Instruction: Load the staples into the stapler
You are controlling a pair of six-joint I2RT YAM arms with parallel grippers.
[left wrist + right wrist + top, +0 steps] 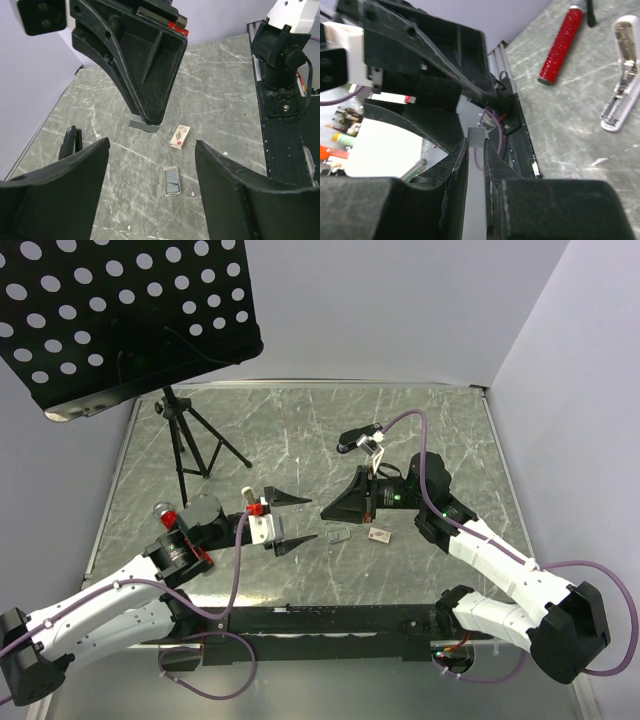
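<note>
Box [180, 136] print red-brown, illegible; R gripper [475, 148] pinches staple strip [476, 135]

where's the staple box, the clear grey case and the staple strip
staple box [180, 136]: left wrist view, middle of its printed top
clear grey case [172, 181]: left wrist view, its centre
staple strip [476, 135]: right wrist view, its exposed grey end
</note>
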